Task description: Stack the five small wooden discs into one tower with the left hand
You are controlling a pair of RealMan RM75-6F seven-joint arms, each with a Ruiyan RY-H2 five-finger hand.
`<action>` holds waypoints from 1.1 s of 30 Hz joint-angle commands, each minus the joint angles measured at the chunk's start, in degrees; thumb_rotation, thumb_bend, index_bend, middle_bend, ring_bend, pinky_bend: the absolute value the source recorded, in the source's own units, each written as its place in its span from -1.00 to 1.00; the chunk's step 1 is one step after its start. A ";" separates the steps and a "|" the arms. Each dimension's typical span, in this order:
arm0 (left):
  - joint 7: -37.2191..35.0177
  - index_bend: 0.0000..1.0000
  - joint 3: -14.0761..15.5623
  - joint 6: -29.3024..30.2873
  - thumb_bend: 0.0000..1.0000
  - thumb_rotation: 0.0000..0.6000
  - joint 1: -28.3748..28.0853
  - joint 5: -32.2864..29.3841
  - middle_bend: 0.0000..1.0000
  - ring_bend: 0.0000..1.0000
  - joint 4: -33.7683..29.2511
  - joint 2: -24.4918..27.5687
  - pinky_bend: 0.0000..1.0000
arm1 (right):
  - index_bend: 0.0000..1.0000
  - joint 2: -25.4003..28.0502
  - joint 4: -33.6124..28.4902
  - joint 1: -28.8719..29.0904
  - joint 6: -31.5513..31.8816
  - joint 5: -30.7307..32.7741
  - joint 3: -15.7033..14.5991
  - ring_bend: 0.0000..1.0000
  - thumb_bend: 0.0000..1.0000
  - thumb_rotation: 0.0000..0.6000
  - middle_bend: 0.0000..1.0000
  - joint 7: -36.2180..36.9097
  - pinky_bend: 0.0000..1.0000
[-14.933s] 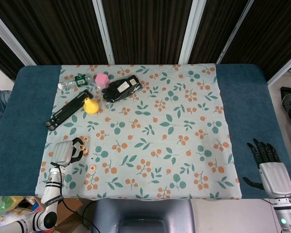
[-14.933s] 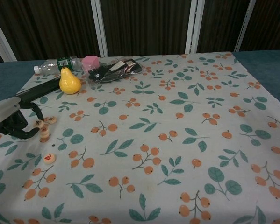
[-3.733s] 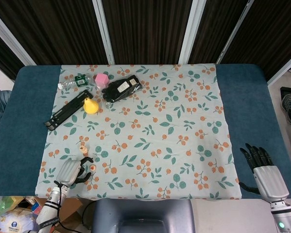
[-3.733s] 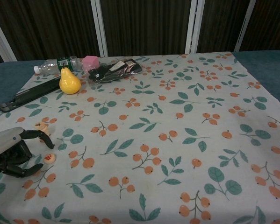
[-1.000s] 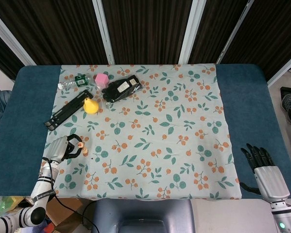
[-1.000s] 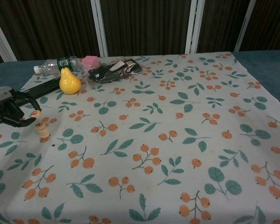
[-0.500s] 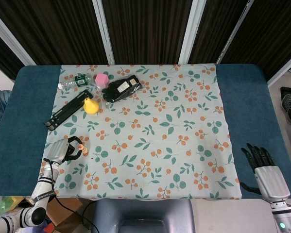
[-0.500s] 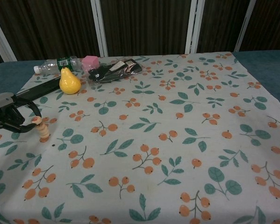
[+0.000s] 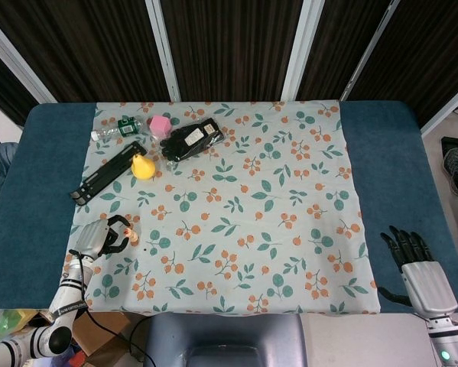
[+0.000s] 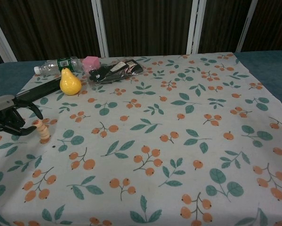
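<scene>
The small wooden discs stand as one short tower (image 9: pixel 131 233) (image 10: pixel 43 131) on the floral cloth near its left edge. In both views my left hand (image 9: pixel 99 238) (image 10: pixel 9 117) sits just left of the tower. Its dark fingers (image 10: pixel 36 109) arch beside the top disc with a small gap, and I see nothing held in them. My right hand (image 9: pixel 416 264) lies at the near right corner over the blue table, fingers spread and empty. It does not appear in the chest view.
At the back left lie a yellow pear (image 9: pixel 143 167) (image 10: pixel 69 82), a black folding stand (image 9: pixel 106 173) (image 10: pixel 37 91), a plastic bottle (image 10: pixel 56 65), a pink cube (image 9: pixel 160 125) (image 10: pixel 90 63) and a black pouch (image 9: pixel 191 140) (image 10: pixel 116 70). The floral cloth (image 9: pixel 251 214) covers the table's middle.
Half a second ago my left hand pinched the top disc over the tower. Now that disc rests on the tower and the fingers have drawn slightly back to the left. The right hand is still.
</scene>
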 commanded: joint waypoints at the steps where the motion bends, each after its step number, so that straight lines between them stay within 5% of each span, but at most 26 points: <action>1: -0.11 -0.25 0.03 0.19 -0.20 1.00 0.04 0.19 1.00 1.00 -0.01 0.04 1.00 | -1.00 0.00 0.01 -0.04 0.07 -0.04 -0.02 -1.00 -0.84 1.00 -1.00 -0.03 -1.00; 10: -3.91 -0.27 0.20 3.99 -0.19 1.00 1.95 4.82 1.00 1.00 -4.08 2.86 1.00 | -1.00 0.02 0.04 -0.13 0.26 -0.14 -0.01 -1.00 -0.84 1.00 -1.00 0.05 -1.00; 13: -10.88 -0.40 2.63 17.52 -0.18 1.00 7.44 18.63 0.81 0.80 -8.25 7.79 0.95 | -1.00 0.08 0.13 -0.33 0.62 -0.08 0.02 -1.00 -0.84 1.00 -1.00 0.21 -1.00; 15: -14.94 -0.61 6.99 24.30 -0.16 1.00 10.92 27.52 0.02 -0.08 -8.04 11.36 0.21 | -1.00 -0.02 0.14 -0.36 0.60 -0.08 0.00 -1.00 -0.84 1.00 -1.00 -0.06 -1.00; 17: -13.42 -0.75 10.35 30.13 -0.15 1.00 14.69 31.88 -0.55 -0.73 -8.71 13.99 -0.55 | -1.00 -0.15 0.15 -0.35 0.47 -0.11 -0.07 -1.00 -0.84 1.00 -1.00 -0.50 -1.00; 19: -9.57 -0.80 14.21 36.42 -0.15 1.00 19.10 36.59 -0.74 -0.94 -8.50 15.75 -0.86 | -1.00 -0.34 0.07 -0.32 0.22 0.02 -0.10 -1.00 -0.84 1.00 -1.00 -1.12 -1.00; 23: -3.60 -0.89 17.73 41.34 -0.17 1.00 23.56 40.26 -0.94 -1.00 -7.88 17.26 -1.00 | -1.00 -0.65 -0.14 -0.25 -0.04 0.17 -0.06 -1.00 -0.84 1.00 -1.00 -2.42 -1.00; 33: -3.83 -0.94 17.07 38.84 -0.18 1.00 23.24 38.75 -0.98 -1.00 -9.47 19.03 -1.00 | -1.00 0.04 0.09 -1.27 2.20 -0.11 0.15 -1.00 -0.84 1.00 -1.00 -0.49 -1.00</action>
